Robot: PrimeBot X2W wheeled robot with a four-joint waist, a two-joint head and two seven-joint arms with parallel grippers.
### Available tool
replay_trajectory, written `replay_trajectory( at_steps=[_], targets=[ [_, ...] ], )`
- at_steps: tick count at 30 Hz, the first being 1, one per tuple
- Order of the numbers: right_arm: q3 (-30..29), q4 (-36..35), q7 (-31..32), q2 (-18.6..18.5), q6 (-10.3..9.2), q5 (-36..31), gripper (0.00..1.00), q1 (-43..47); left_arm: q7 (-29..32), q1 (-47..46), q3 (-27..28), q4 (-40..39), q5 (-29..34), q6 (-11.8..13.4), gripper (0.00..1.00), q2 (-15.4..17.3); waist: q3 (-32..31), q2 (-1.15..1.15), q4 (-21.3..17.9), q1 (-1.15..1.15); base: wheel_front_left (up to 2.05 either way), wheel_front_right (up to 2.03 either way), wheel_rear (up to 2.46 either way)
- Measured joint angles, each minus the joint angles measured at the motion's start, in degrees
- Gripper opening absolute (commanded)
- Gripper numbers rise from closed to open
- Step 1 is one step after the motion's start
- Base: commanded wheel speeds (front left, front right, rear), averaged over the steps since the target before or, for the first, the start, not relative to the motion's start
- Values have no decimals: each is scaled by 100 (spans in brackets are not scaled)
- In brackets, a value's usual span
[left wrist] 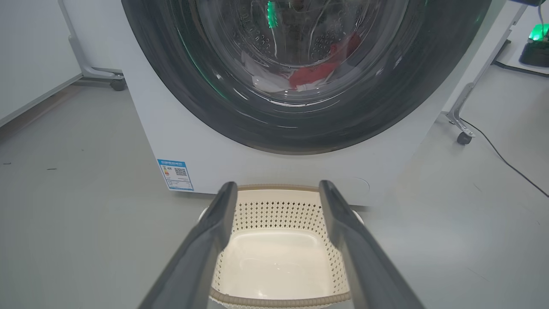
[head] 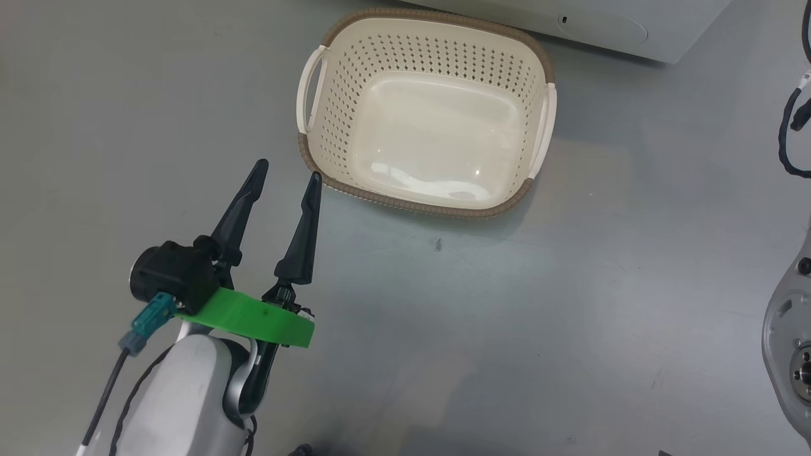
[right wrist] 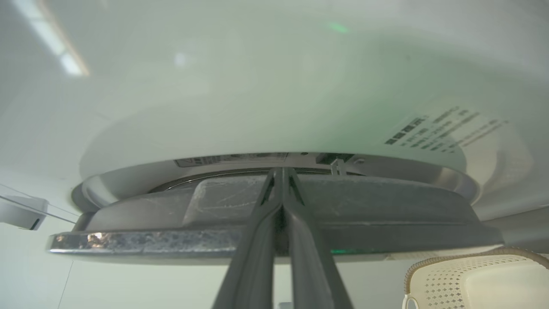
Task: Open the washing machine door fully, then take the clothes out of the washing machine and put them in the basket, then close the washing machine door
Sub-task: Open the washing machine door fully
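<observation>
Grey floor (head: 570,316) carries the basket (head: 437,114), upper centre in head view, left claw (head: 288,170) wide beside it. Left wrist view adds clothes (left wrist: 317,73) behind the washing machine door (left wrist: 240,120); right wrist view, right claw (right wrist: 282,171) pinched together at its rim.

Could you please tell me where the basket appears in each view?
Head: basket upper centre.
Left wrist: bottom centre, framed by the left gripper.
Right wrist: lower right corner.
Shared landmark: the white washer beside it.

Smooth grey floor (left wrist: 64,214), white castor-wheeled frame (left wrist: 461,124), trailing black cable (left wrist: 502,159).
</observation>
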Motion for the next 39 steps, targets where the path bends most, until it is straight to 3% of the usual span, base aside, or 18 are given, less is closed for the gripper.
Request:
replay_trajectory(
  at_steps=[21, 39],
  targets=[
    [-425, 711, 545, -25, -2, 580, 0, -415, 0, -4, -75, 8, -1, 0, 100, -3, 69, 0, 39, 0, 0, 0, 0],
    [-433, 1308, 1107, -93, -1, 719, 0, -482, 0, -12, -58, 45, 0, 0, 100, -5, -27, 0, -6, 0, 0, 0, 0]
  ],
)
